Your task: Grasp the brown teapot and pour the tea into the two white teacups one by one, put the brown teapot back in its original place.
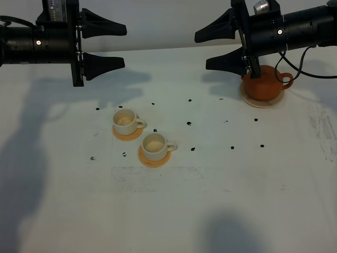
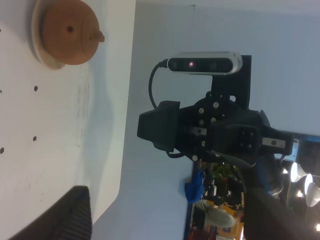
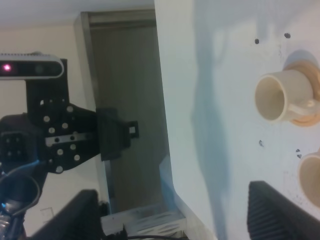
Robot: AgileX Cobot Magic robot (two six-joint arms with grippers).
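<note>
The brown teapot [image 1: 262,84] stands on its pale beige disc [image 1: 261,101] at the table's back right, lid on, handle to the right. My right gripper [image 1: 202,51] hangs open in the air just left of and above it, holding nothing. Two white teacups [image 1: 126,120] [image 1: 155,145] sit on orange coasters left of centre, with only cream insides showing. No tea is visible. My left gripper [image 1: 118,45] is open and raised at the back left, above and behind the cups. The left wrist view shows the teapot [image 2: 70,31]; the right wrist view shows the teacups [image 3: 275,97] [image 3: 311,181].
Small black dots [image 1: 189,124] are scattered over the white table [image 1: 210,200]. The table's far edge runs just behind both arms. Each wrist view shows the opposite arm [image 2: 215,135] [image 3: 50,140] beyond that edge.
</note>
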